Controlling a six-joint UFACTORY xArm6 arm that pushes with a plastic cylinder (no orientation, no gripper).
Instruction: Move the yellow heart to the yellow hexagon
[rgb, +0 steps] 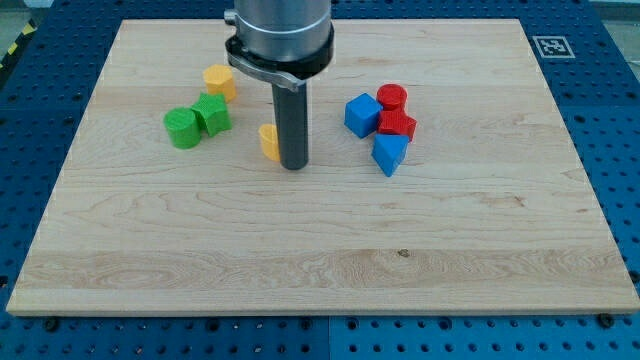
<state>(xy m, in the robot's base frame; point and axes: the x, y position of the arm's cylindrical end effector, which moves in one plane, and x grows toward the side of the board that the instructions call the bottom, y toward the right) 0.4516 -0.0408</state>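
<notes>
The yellow heart (268, 140) lies on the wooden board, partly hidden behind my rod. My tip (294, 165) rests on the board touching the heart's right side. The yellow hexagon (219, 81) sits toward the view's upper left of the heart, about a block's width beyond it. Only the left part of the heart shows.
Two green blocks, a cylinder (182, 129) and a star-like block (212, 115), sit just below the hexagon, left of the heart. On the right is a cluster: blue cube (362, 114), red cylinder (392, 98), red block (397, 125), blue triangle (389, 154).
</notes>
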